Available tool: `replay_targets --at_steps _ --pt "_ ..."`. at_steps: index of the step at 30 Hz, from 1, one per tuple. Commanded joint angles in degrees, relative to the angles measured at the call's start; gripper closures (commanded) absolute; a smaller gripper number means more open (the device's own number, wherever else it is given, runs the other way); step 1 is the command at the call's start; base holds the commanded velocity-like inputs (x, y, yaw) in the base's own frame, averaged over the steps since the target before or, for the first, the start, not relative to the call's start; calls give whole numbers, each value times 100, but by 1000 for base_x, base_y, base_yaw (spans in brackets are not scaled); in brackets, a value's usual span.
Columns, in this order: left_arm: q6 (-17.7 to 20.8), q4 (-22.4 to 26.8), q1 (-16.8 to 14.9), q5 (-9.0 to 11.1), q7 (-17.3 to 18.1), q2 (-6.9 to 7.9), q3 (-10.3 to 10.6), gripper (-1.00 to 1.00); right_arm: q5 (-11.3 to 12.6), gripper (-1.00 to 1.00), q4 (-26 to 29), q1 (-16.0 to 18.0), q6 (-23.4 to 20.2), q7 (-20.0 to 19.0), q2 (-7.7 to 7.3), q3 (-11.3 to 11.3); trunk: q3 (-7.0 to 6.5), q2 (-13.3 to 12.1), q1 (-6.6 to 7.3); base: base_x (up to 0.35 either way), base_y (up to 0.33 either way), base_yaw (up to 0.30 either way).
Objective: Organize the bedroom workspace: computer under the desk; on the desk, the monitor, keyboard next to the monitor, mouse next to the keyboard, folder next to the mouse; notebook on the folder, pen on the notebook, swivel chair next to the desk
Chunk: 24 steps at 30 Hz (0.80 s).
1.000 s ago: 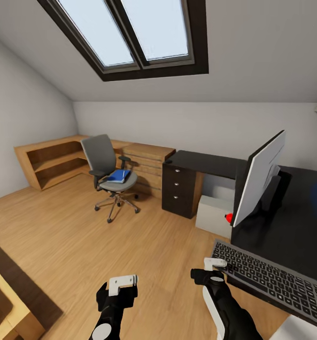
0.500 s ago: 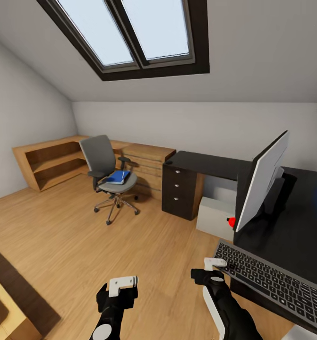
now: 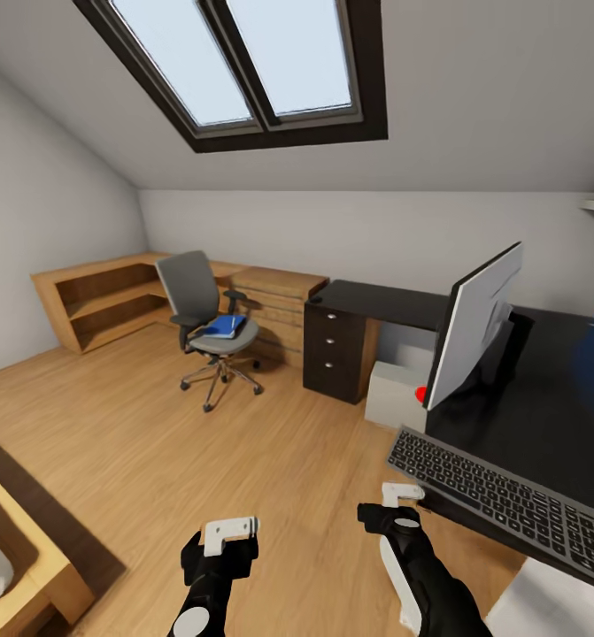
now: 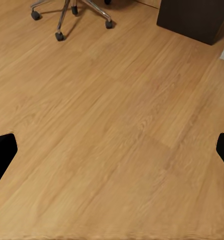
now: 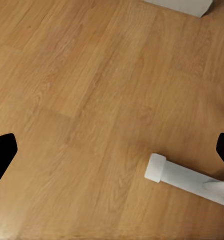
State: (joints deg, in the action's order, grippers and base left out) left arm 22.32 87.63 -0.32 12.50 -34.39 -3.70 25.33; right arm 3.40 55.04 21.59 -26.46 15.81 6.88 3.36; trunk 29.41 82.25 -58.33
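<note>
The grey swivel chair stands on the wood floor by the oak dresser, with the blue folder on its seat. On the black desk the monitor stands edge-on. The keyboard lies at the desk's front edge. The light grey computer sits under the desk. My left gripper and right gripper hang open over the floor, and the right one is just left of the keyboard's end. Mouse, notebook and pen are out of view.
A black drawer unit stands beside the computer, with a small dark object on its top corner. Oak shelves line the far left wall. A bed corner is at lower left. The desk's white leg lies below my right gripper.
The whole view has shifted slightly as the camera moved, so the desk, monitor and keyboard now sit a little further left. Both grippers keep the same open pose.
</note>
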Motion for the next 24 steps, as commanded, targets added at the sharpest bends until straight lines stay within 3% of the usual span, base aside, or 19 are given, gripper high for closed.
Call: replay_targets --at_steps 1,24 --pt "17 8 -3 41 -41 1 7 -100 37 -100 7 3 -26 45 -2 15 5 4 3 -320 0 0" --pt "18 17 -3 42 -41 9 -9 -100 34 -100 10 3 -26 45 -2 15 5 4 3 -327 -28 0"
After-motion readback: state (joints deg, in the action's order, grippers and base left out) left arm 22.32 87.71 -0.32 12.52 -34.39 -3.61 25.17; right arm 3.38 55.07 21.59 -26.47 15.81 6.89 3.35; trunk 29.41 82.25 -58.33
